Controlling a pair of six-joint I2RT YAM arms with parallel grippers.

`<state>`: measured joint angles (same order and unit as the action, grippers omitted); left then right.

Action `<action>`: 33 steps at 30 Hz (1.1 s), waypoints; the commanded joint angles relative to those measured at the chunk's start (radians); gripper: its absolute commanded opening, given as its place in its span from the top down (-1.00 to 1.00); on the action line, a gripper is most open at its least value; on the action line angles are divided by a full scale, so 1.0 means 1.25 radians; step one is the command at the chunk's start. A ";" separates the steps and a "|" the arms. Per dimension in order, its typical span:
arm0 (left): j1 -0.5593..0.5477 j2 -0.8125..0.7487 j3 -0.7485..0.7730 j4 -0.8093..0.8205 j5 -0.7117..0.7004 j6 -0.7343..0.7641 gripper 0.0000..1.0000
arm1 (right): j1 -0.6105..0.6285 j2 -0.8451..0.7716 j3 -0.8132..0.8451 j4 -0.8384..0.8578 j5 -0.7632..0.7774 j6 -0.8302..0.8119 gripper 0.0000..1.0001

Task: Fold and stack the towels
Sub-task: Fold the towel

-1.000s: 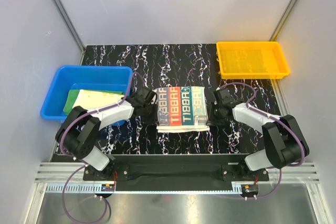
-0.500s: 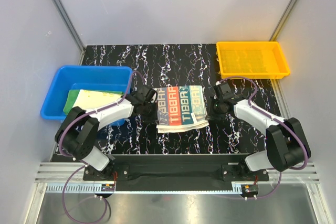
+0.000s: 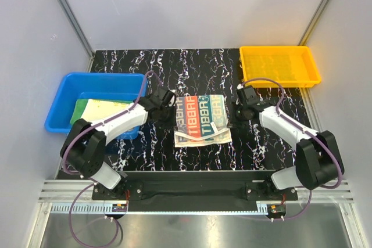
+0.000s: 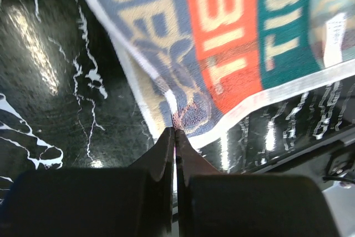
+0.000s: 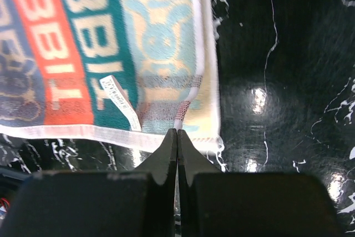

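The long cream RABBIT towel (image 3: 201, 119) lies folded in the middle of the black marbled table, printed side up, with a white label showing near its right front. It partly fills the left wrist view (image 4: 222, 43) and the right wrist view (image 5: 83, 54). My left gripper (image 3: 173, 104) is shut on the towel's left edge (image 4: 175, 130). My right gripper (image 3: 232, 110) is shut on its right edge (image 5: 177, 130). The plain green towel (image 3: 80, 112) and the pale yellow towel (image 3: 109, 107) lie in the blue bin.
A blue bin (image 3: 70, 82) stands at the left edge of the table beside the left arm. A yellow tray (image 3: 279, 65) stands at the back right. Grey walls close in the table on three sides.
Both grippers have moved away from the arm bases toward the back, keeping hold of the towel's sides. The towel's near edge has lifted, and the white label now shows.
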<state>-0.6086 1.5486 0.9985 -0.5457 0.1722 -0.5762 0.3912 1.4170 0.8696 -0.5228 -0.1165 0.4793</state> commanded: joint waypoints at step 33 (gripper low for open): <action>-0.033 -0.035 -0.049 0.027 0.007 -0.024 1.00 | 0.009 -0.077 -0.065 0.048 0.033 -0.031 0.82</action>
<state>-0.6502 1.5322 0.9043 -0.4992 0.1970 -0.6262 0.3931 1.3083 0.7559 -0.4599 -0.0952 0.4561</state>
